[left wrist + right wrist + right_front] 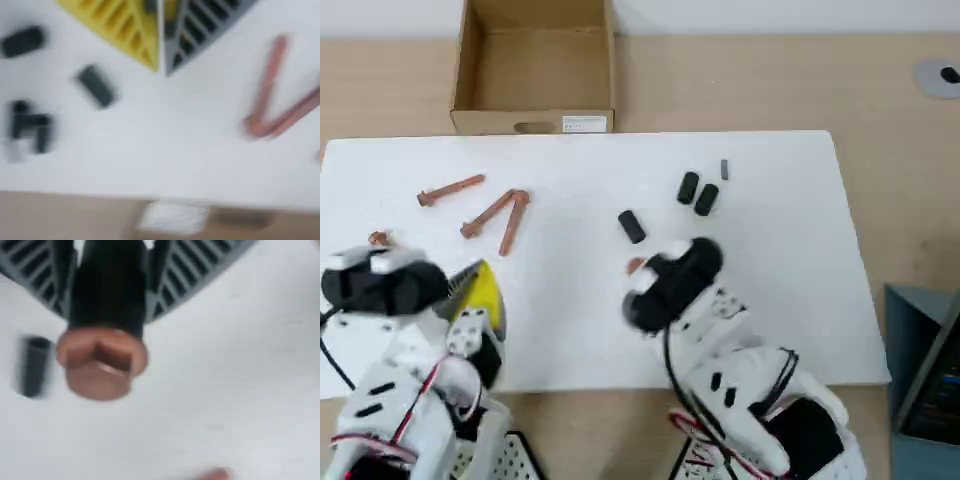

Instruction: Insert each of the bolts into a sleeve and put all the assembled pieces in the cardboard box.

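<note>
My right gripper [110,310] is shut on a black sleeve [107,285] with a copper bolt in it; the bolt's hex head [102,362] sticks out past the fingertips. In the high view that gripper [642,272] hovers over the middle of the white board [790,300]. My left gripper [161,67], with one yellow and one grey finger, is shut on nothing and sits near the board's front left [480,290]. Loose copper bolts lie at the left: one alone [450,190] and two in a V [500,215] [270,100]. Loose black sleeves [632,226] [696,193] [95,86] lie mid-board.
The open cardboard box [533,122] stands beyond the board's far edge, left of centre. A small copper piece [378,238] lies at the far left by the left arm. Another sleeve [34,365] lies near the held piece. A grey bin [920,350] stands off the board's right.
</note>
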Robot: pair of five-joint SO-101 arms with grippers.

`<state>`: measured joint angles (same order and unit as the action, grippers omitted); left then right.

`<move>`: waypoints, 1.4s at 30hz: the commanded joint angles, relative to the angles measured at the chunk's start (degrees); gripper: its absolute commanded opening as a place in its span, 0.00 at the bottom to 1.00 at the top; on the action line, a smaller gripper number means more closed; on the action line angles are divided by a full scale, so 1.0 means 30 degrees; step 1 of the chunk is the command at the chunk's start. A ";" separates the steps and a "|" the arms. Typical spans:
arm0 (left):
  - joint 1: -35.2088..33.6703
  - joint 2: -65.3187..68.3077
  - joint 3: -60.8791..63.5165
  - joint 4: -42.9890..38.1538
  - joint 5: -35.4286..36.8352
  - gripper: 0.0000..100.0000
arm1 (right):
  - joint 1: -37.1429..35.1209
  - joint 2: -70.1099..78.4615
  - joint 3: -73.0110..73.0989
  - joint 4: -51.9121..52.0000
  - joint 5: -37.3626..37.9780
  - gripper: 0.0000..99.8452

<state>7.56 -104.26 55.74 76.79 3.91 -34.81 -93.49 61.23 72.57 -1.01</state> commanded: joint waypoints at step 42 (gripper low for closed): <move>-0.5392 -0.0103 1.2952 -0.5597 -0.0176 0.00 | 0.4322 3.4681 -2.8586 -0.7385 0.2432 0.01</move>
<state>-8.26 -104.00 94.95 61.23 3.56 -22.42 5.76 -17.36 55.69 4.79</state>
